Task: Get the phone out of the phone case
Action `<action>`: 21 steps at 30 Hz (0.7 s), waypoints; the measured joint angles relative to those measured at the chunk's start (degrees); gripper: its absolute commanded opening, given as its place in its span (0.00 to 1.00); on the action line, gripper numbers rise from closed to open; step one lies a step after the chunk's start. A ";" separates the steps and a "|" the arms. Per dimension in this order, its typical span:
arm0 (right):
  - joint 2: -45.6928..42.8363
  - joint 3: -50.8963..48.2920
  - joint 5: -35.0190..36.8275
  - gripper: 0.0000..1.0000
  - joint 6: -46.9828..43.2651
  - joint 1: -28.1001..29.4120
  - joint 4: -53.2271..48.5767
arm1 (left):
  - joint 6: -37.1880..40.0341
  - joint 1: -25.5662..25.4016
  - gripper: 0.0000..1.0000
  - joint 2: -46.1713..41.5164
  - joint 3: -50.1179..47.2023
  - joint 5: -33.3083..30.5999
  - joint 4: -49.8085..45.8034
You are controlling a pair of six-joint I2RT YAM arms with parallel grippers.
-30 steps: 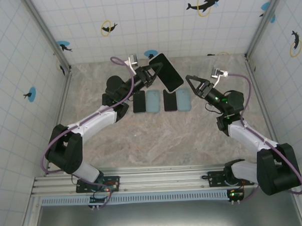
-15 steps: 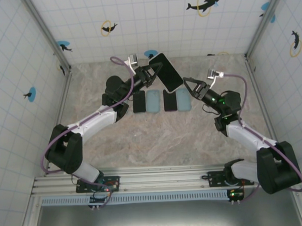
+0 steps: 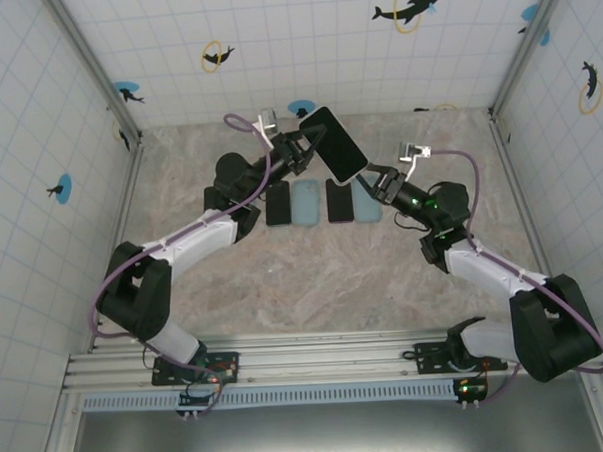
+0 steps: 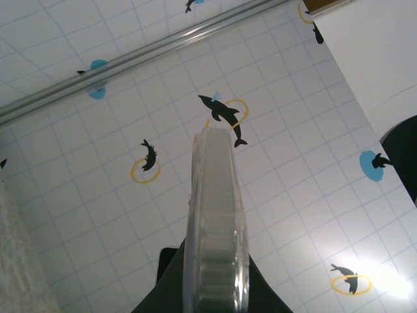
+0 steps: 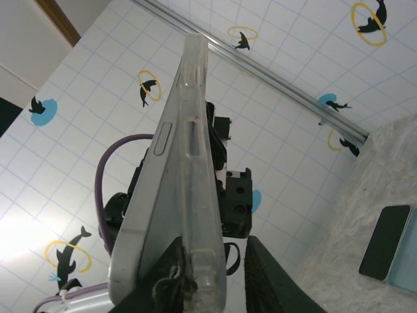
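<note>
Two hands meet on one object. The left hand (image 3: 313, 145) is clamped on the phone case (image 5: 195, 195) and holds the cased phone (image 3: 333, 142) tilted in the air over the far part of the tabletop (image 3: 284, 277). Below it lies a row of dark phones (image 3: 277, 202) and pale blue cases (image 3: 305, 201). The right hand (image 3: 372, 178) sits at the phone's lower corner with its jaws narrow. They straddle the edge, and a sliver of gap shows on one side, so it is not yet pinched. This step looks like getting a purchase on the case lip. It would likely go best if the right hand catches only the soft rim at the corner and peels it back from the screen side, while the left grips firmly without squeezing the rim shut. A slip here could drop the phone. The case is clear and slightly cloudy, thin-walled, with a moulded button cover and a slot cutout along its side. The screen inside is dark and glossy.
</note>
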 measured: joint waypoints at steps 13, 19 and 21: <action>1.38 -0.09 1.11 0.07 4.52 -0.15 1.88 | -1.86 0.02 0.35 1.79 0.02 -0.20 0.28; 1.55 -1.03 3.72 0.06 6.10 -0.50 2.51 | -1.77 0.02 0.63 1.97 0.22 -0.33 -2.32; 1.55 -1.68 5.25 0.06 6.49 -0.57 2.84 | -1.40 0.02 0.65 1.97 0.50 -0.55 -4.68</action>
